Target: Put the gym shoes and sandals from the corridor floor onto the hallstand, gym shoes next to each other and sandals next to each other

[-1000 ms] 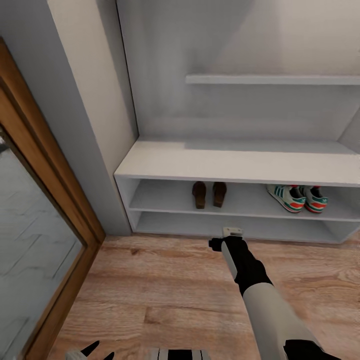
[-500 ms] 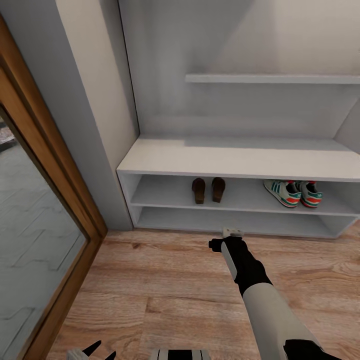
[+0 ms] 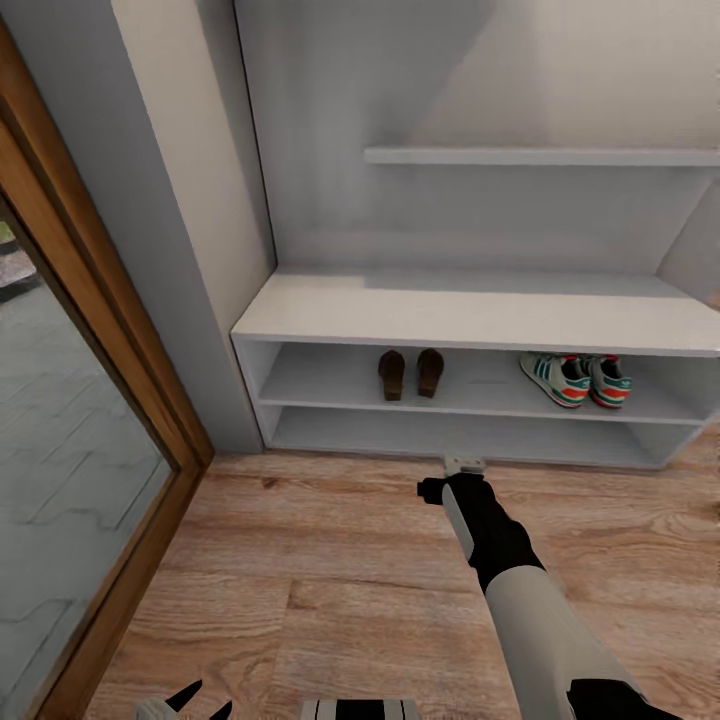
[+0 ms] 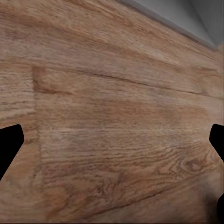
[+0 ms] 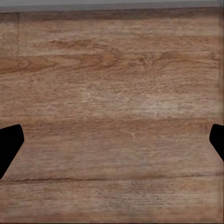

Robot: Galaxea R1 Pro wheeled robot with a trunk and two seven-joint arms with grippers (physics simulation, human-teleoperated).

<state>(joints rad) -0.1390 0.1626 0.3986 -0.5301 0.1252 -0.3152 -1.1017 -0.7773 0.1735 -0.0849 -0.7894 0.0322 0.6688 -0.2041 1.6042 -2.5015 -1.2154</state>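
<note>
I face the hallstand [image 3: 480, 315], a pale grey low counter with two long open shelves under its top and a wall shelf [image 3: 540, 157] above it. Both sandals [image 3: 410, 373] stand on the upper open shelf of the hallstand, just left of its middle, side by side with a narrow gap between them and their heels toward me. The two gym shoes [image 3: 575, 379] sit on the same shelf toward the hallstand's right end, close beside each other, well apart from the sandals. The lower shelf of the hallstand has nothing of the task on it that I can see. My right arm reaches out over the corridor floor [image 3: 330, 560] in front of the hallstand, ending near the foot of its lower shelf, below the sandals. From the wrist camera my right hand [image 5: 112, 144] is released, its two dark fingertips [image 5: 9, 144] spread wide at the edges of the frame with only wood planks between them. My left hand [image 4: 112, 149] is likewise released, fingertips [image 4: 9, 144] wide apart over bare floor, with a strip of grey baseboard [image 4: 186, 21] beyond it. To the hallstand's left stands a grey wall corner [image 3: 150, 200] and then a wood-framed glass door [image 3: 70, 420].
</note>
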